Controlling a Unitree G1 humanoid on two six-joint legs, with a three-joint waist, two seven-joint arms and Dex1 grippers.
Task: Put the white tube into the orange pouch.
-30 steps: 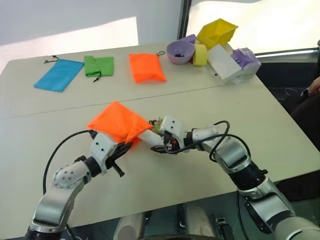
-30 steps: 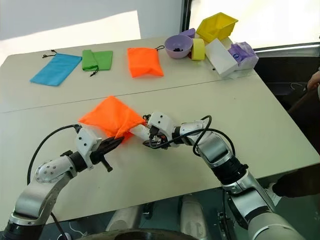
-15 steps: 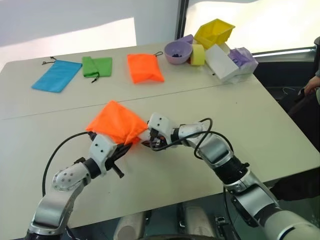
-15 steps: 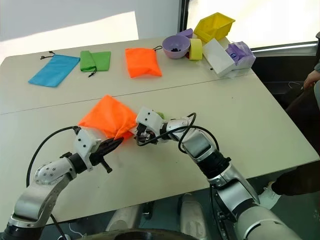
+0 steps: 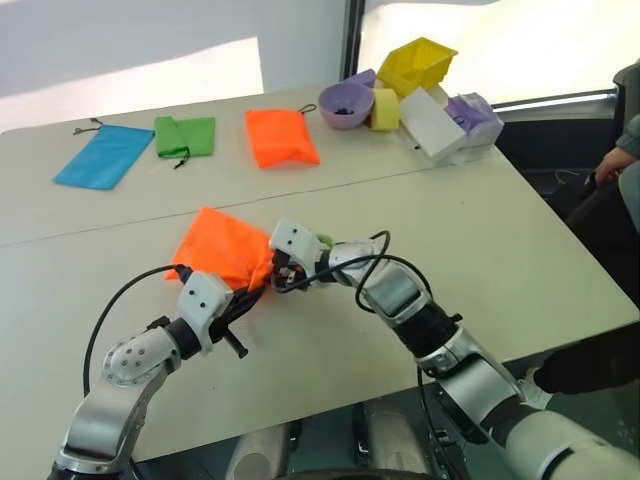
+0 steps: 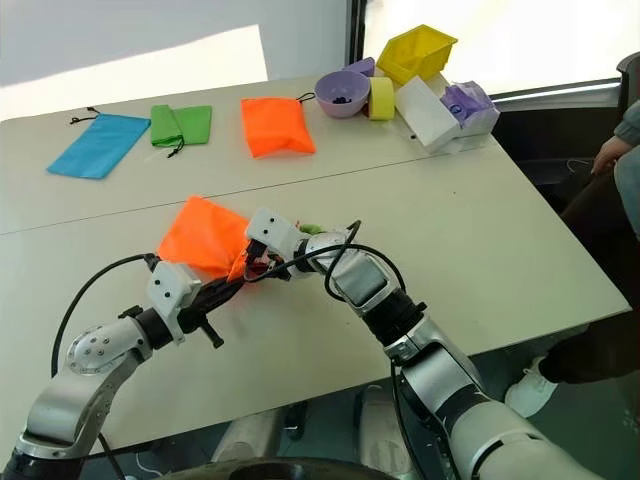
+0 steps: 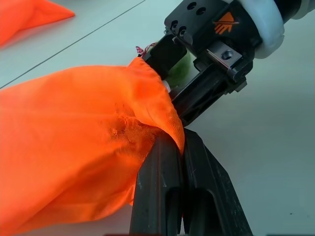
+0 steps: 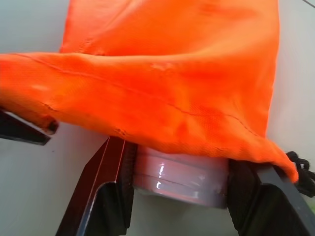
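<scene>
- The orange pouch [image 5: 222, 247] lies near the middle of the table [image 5: 520, 250], well away from every table edge; the bare tabletop around it gives free room on all sides.
- Well behind the pouch, near the far edge, lie a blue pouch [image 5: 92, 156], a green pouch [image 5: 184, 135] and a second orange pouch [image 5: 280, 137]; a purple bowl [image 5: 346, 103], a yellow bin [image 5: 423, 63] and a white box [image 5: 433, 124] stand at the far right corner.
- The left gripper [image 7: 179, 162] has its fingers pressed together on the pouch's near hem.
- The right gripper [image 8: 179, 182] is at the pouch mouth and holds the white tube [image 8: 181, 174] between its fingers.
- The tube's glossy white end shows just under the orange hem; the rest is covered by fabric.
- A green ball [image 7: 180, 65] sits just beside the mouth, behind the right gripper.
- Compared with one second ago, the right gripper is closer to the pouch, and less of the tube is visible.
</scene>
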